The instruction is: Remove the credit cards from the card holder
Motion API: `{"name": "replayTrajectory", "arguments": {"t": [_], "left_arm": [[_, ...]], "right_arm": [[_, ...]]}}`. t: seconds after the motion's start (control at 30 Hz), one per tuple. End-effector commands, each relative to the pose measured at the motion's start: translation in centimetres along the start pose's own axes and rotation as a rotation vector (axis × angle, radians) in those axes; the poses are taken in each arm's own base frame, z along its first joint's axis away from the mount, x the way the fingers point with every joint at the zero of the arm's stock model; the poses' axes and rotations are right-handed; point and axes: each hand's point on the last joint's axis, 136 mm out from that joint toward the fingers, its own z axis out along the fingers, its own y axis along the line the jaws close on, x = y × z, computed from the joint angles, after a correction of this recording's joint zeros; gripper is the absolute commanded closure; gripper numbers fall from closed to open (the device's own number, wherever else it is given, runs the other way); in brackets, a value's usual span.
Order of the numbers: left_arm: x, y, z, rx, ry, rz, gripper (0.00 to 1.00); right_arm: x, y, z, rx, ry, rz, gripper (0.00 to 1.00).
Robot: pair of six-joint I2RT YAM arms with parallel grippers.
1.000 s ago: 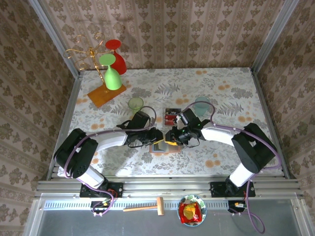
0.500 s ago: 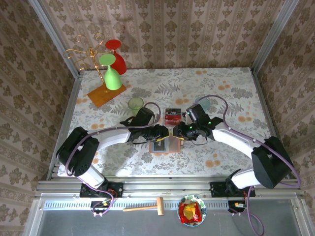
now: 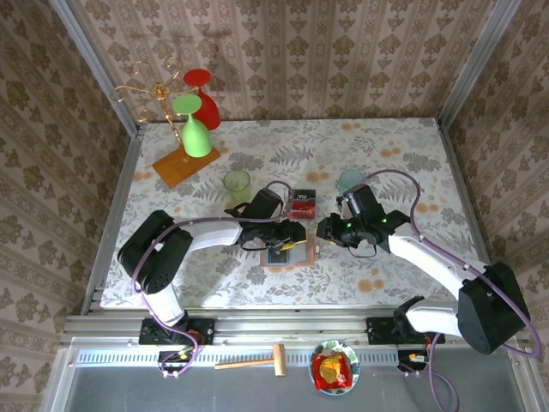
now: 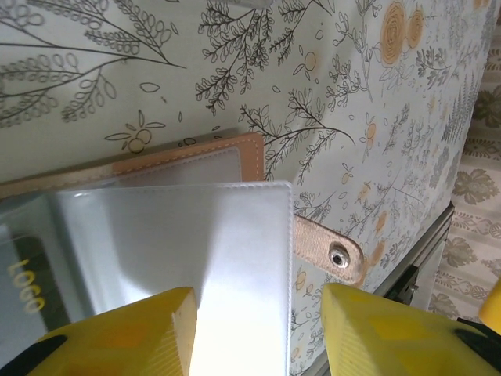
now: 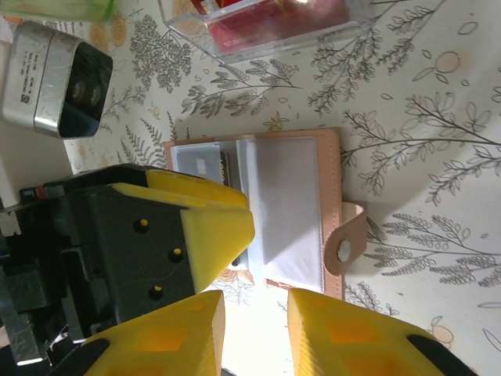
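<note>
The tan card holder [image 3: 276, 258] lies open on the table, clear sleeves up, its snap strap [image 4: 333, 251] pointing to the right. A dark credit card [image 4: 27, 287] with gold lettering sits in the holder's left sleeve. My left gripper [image 4: 258, 333] hovers low over the holder [image 4: 188, 168], open, one fingertip [image 5: 213, 227] above the sleeves. My right gripper [image 5: 254, 337] stands just off the holder's [image 5: 333, 180] right side. Its fingers are a narrow gap apart, with only glaring table between them.
A clear plastic box [image 3: 302, 202] with red cards stands just behind the holder. A green cup [image 3: 237, 181] and a teal cup [image 3: 350, 180] flank it. The gold rack on its orange base [image 3: 184, 163] is far left. The table's near edge [image 4: 427, 247] runs close by.
My left gripper has slid right over the holder and its fingers have spread apart. My right gripper has drawn back to the right, off the holder, its gap unchanged.
</note>
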Motion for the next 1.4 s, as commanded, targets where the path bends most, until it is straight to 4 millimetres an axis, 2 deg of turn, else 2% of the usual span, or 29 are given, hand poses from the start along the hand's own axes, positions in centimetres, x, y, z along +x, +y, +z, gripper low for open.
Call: {"name": "replayTrajectory", "arguments": {"t": [0.0, 0.33, 0.7, 1.0, 1.37], "left_arm": [[-0.5, -1.8, 0.5, 0.054, 0.005, 0.017, 0.53], [-0.5, -1.7, 0.3, 0.058, 0.007, 0.016, 0.53], [-0.4, -0.9, -1.6, 0.050, -0.037, 0.008, 0.53], [0.1, 0.8, -3.8, 0.031, -0.088, -0.013, 0.55], [1.2, 4.1, -5.1, -0.046, -0.110, -0.041, 0.65]], "right_arm": [[0.4, -1.0, -0.6, 0.028, -0.006, -0.003, 0.70], [0.4, -0.6, -0.1, 0.002, 0.003, 0.013, 0.70], [0.3, 0.8, 1.3, -0.038, 0.044, 0.020, 0.71], [0.5, 3.0, 2.9, -0.046, 0.085, -0.024, 0.71], [1.9, 4.6, 6.6, -0.024, 0.161, -0.059, 0.72]]}}
